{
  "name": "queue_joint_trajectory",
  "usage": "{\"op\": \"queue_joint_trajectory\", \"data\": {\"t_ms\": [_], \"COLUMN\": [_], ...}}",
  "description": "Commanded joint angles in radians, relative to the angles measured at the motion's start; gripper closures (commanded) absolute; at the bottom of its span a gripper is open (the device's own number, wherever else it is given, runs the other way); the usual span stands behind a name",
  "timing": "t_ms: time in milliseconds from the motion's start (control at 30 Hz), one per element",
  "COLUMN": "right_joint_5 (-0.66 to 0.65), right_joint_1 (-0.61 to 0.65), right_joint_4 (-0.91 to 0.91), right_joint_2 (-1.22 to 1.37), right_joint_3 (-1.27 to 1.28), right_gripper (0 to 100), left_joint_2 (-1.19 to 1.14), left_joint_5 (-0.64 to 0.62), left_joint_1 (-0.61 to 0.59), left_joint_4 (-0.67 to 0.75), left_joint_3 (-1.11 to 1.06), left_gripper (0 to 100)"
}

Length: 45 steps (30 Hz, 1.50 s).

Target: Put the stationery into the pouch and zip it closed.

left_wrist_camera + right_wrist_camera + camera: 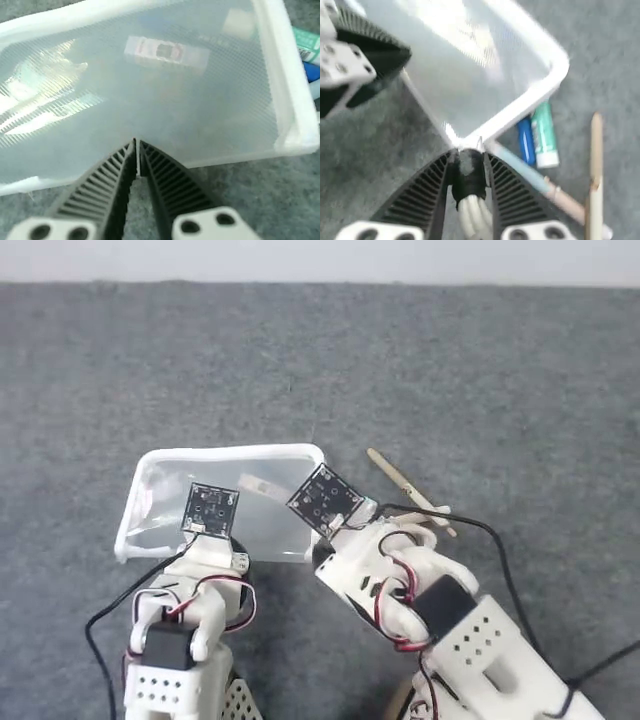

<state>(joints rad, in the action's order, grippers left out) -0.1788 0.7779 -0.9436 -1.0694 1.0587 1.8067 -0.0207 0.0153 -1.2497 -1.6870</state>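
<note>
Grey felt-like table (500,370), pale wall strip (320,260) along the far edge. Two white arms side by side at the near edge.

On the table between and ahead of both arms: translucent white mesh pouch with a white border (225,465), lying flat.

Seen through the mesh in the left wrist view: small white labelled bar with a pinkish mark (165,51) and a pale squarish block (239,22), both inside the pouch (150,110).

Left end effector (136,146): ribbed black fingers (165,180) pressed together, tips over the pouch's near edge. Not possible to tell whether mesh is pinched between them.

Right end effector (467,155): at a near corner of the pouch (520,65), fingers clamped on a dark zipper pull with a white cord loop (467,177).

Outside the pouch, just beside that corner:
- green-and-white tube (544,134), touching the blue tube (525,141) alongside it
- pale pen with a clear barrel and pinkish end (540,182), slanting away from the corner
- beige stick (595,145), apart from the tubes; in the high view (400,480) lying diagonally to the right of the pouch, near the right arm.

Pouch's zip state not discernible.
</note>
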Motion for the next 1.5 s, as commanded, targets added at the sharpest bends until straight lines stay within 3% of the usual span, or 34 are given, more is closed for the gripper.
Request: {"op": "queue_joint_trajectory", "data": {"t_ms": [0,333,567,867,967,1067,1233,1467], "right_joint_5": [-0.021,-0.098,-0.064,-0.055,-0.055,-0.060,-0.061,-0.061], "right_joint_1": [-0.007,-0.005,-0.010,-0.010,-0.010,-0.010,-0.010,-0.010], "right_joint_4": [0.120,0.420,0.228,0.124,0.053,-0.036,-0.185,-0.262], "right_joint_2": [-0.064,-0.064,-0.064,-0.064,-0.064,-0.064,-0.062,0.013], "right_joint_3": [-0.020,-0.020,-0.014,-0.015,-0.021,-0.052,-0.089,-0.091], "right_gripper": [99.3,99.3,99.3,99.3,99.3,99.3,96.1,94.3], "left_joint_2": [0.015,0.015,0.015,0.017,0.017,0.017,0.015,0.015], "left_joint_5": [0.003,0.008,0.009,0.009,0.034,0.141,0.190,0.192], "left_joint_1": [0.009,0.000,-0.035,-0.434,-0.471,-0.470,-0.477,-0.540], "left_joint_4": [-0.014,-0.020,-0.034,0.018,0.110,0.144,0.137,0.069], "left_joint_3": [0.002,0.022,0.058,0.108,0.108,0.113,0.148,0.182], "left_gripper": [99,99,99,99,99,99,99,99]}}
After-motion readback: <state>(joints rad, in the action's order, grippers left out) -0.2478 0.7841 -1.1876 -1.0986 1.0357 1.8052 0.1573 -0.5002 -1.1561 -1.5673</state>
